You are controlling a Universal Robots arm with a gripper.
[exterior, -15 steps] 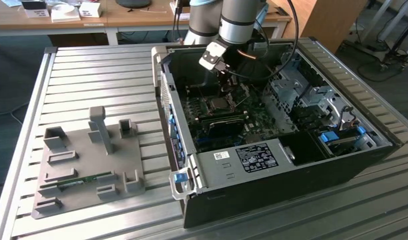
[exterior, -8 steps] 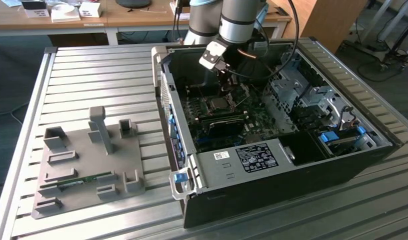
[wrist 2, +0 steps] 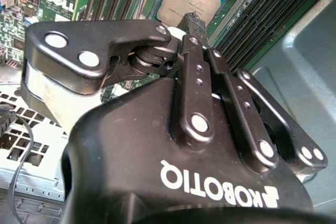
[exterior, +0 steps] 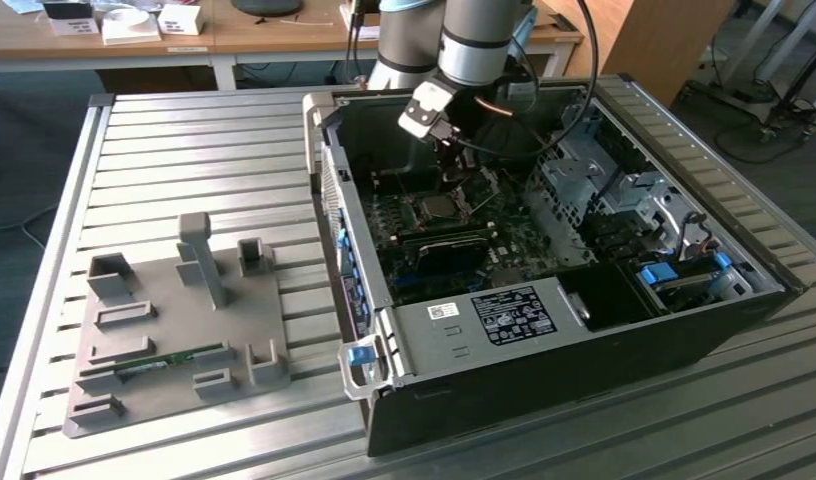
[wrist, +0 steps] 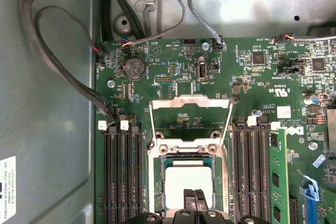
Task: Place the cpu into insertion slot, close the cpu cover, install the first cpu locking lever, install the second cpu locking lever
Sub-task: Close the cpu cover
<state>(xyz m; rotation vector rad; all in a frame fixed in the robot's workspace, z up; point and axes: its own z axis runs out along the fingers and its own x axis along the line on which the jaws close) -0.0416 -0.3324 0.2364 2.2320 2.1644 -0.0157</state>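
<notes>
Inside the open case on the exterior view's right: gripper clenched, fingers pressed together, grasping nothing, tips down at the cpu; contact unclear. Cpu seated in the slot, between the memory slots. Cover flipped open beside the slot.

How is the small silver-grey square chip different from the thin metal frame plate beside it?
The small silver-grey square cpu is a solid plate; the thin silvery metal cpu cover is a frame with a big window. The cpu lies flat in the insertion slot; the cpu cover is swung open, off the cpu. Both are squarish shiny metal.
</notes>
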